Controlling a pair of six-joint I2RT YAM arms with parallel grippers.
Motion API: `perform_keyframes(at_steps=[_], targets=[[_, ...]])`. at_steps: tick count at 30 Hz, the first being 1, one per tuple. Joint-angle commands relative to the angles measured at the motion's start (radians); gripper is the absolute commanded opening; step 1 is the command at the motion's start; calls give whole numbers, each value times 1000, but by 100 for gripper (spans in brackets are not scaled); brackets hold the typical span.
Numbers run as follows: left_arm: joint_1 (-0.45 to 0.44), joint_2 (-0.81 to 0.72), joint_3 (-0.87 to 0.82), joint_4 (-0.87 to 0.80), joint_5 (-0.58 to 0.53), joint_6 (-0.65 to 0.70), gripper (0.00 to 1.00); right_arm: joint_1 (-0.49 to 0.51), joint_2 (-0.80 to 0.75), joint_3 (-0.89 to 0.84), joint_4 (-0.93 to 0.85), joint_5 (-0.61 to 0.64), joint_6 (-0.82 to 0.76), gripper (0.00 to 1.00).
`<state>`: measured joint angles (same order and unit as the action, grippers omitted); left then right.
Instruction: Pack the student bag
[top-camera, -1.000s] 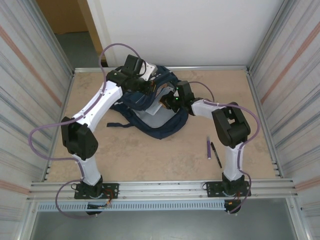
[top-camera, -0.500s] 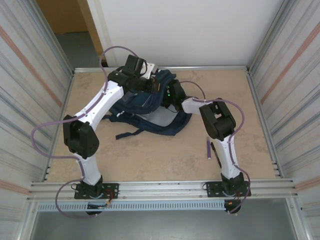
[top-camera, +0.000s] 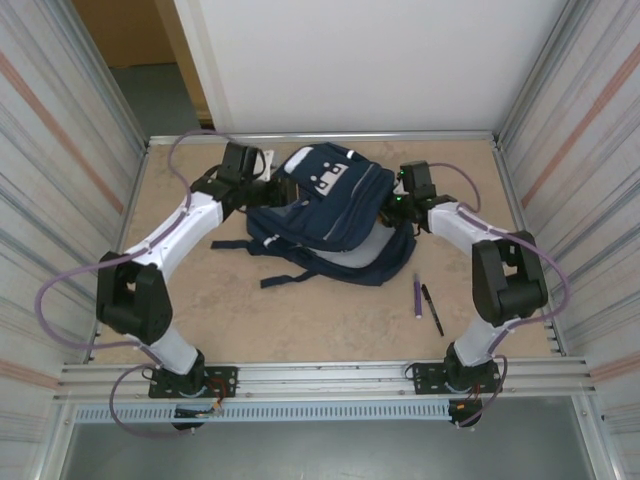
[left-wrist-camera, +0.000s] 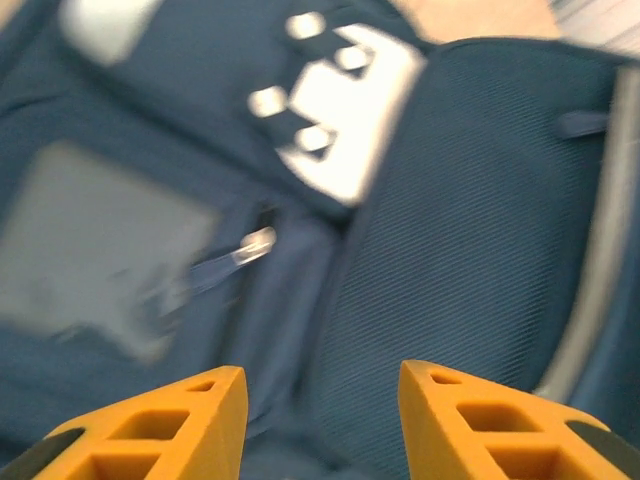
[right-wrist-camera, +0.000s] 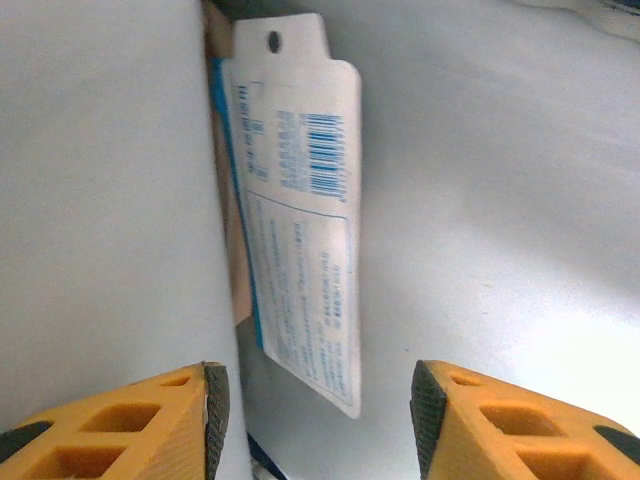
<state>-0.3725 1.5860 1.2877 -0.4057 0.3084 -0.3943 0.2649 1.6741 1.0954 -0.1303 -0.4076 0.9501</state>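
1. Lying toward the far middle of the tan tabletop (top-camera: 200, 300), the large navy-blue fabric student bag (top-camera: 335, 200) rests flat with a white patch facing up and its dark straps trailing toward the near left
2. The left gripper (top-camera: 268, 190) sits just beside the bag's left edge. In its wrist view the two orange fingers (left-wrist-camera: 170, 425) stand apart with nothing between them, so the jaws are released
3. That view is blurred, but beyond the fingers it shows navy fabric, a white patch with pale dots (left-wrist-camera: 345, 110), a grey rectangular panel (left-wrist-camera: 100, 250) and a small metal zipper pull (left-wrist-camera: 250, 245)
4. The right gripper (top-camera: 393, 207) is at the bag's right edge. Its orange fingers (right-wrist-camera: 500, 425) are spread and grasp nothing
5. Ahead of them lies the pale grey lining (right-wrist-camera: 480, 200), with a white paper tag printed with blue text and a barcode (right-wrist-camera: 300, 230) set against a fold
6. A slim purple pen (top-camera: 417, 297) and a slim black pen (top-camera: 432, 309) lie side by side on the table near the right arm, apart from the bag
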Motion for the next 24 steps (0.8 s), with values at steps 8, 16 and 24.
perform_keyframes(at_steps=[8,16,24], targets=[[-30,48,-138,198,-76,230,59,8,96,270,-444,5,-377,49],[-8,305,97,242,-63,53,51,64,156,399,-622,197,-456,49],[70,299,-149,296,-212,-161,48,95,278,545,-887,729,-557,51]])
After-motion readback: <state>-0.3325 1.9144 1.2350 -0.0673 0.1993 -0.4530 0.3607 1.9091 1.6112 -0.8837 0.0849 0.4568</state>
